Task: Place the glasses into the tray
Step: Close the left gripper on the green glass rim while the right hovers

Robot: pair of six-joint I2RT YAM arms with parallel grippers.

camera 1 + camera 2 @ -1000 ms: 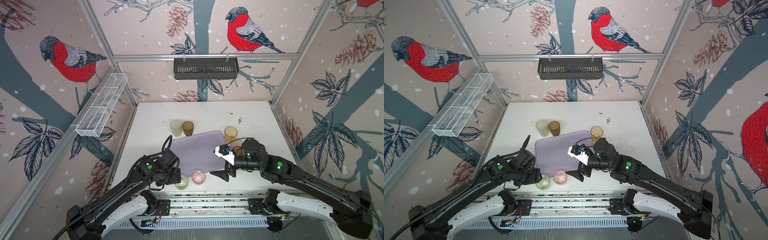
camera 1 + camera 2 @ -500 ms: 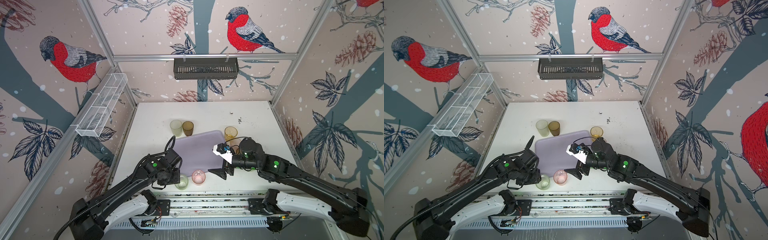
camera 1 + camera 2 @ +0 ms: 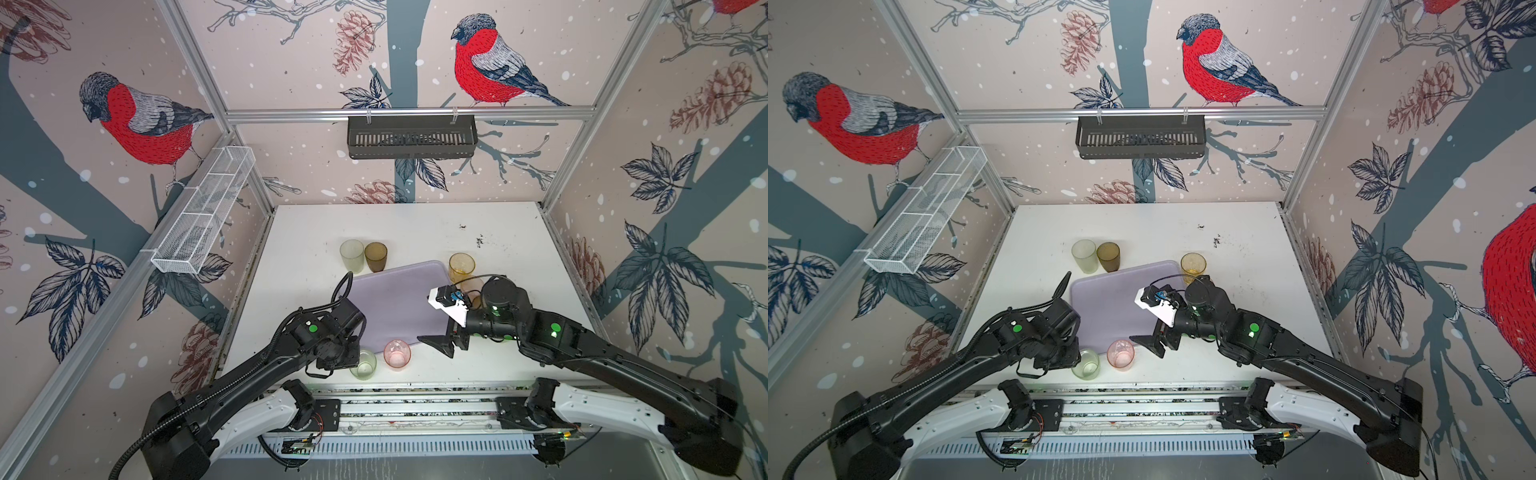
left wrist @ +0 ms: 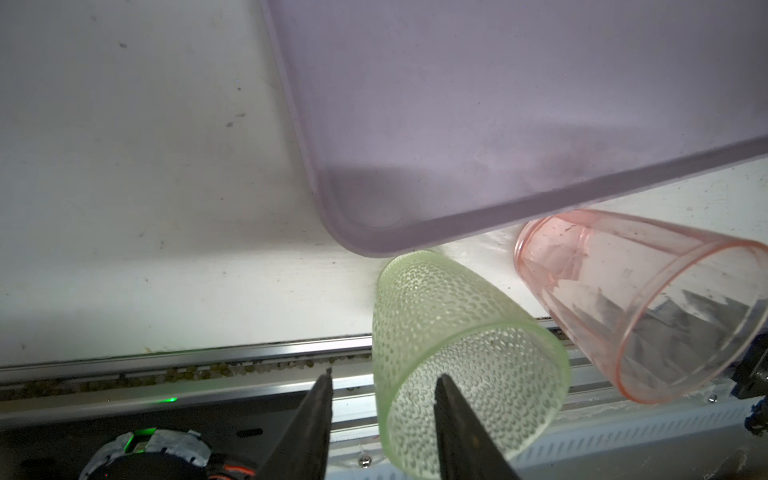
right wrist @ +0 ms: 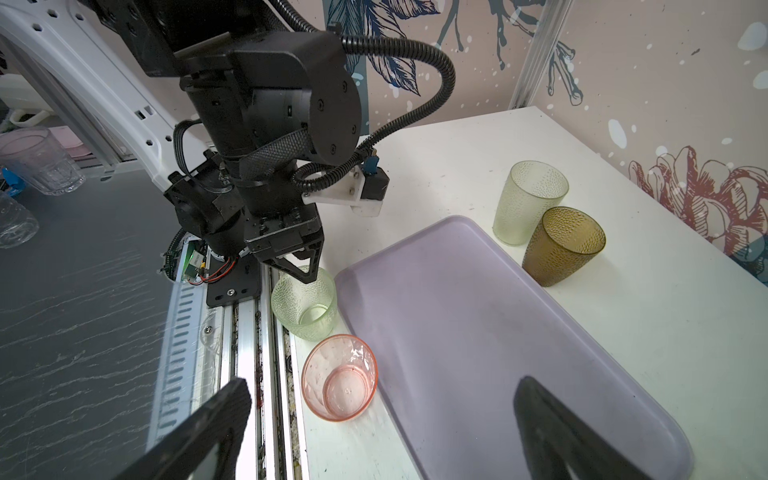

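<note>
Top views, tray: the tray (image 3: 395,299) lies centre-scene and bare; in both top views no glass stands in it.
Top views, glasses: the green glass (image 3: 364,365) and the pink glass (image 3: 397,354) stand upright just off its near edge. A pale glass (image 3: 351,255) and a brown glass (image 3: 375,256) stand off its far left corner, and an amber glass (image 3: 461,268) off its far right corner.
Top views, step: judged to be the first pick. The left gripper (image 3: 1074,360) is at the left side of the green glass, and the right gripper (image 3: 1152,344) hovers just right of the pink glass.
Left wrist, jaws: the left gripper (image 4: 382,376) is partly open. Its fingers (image 4: 316,415) straddle the rim wall of the green glass (image 4: 457,332), one outside and one inside. A gap shows on the outer side — no grip yet.
Left wrist, next move: pinch the wall, lift clear of the tray (image 4: 498,104) rim and set the glass down upright inside. The pink glass (image 4: 644,307) stands close beside it and could be knocked.
Right wrist, jaws: the right gripper (image 5: 382,386) is spread wide and empty — it touches nothing, above the tray's near end beside the pink glass (image 5: 338,378).
Right wrist, check: one left-gripper finger dips inside the green glass (image 5: 303,307).
</note>
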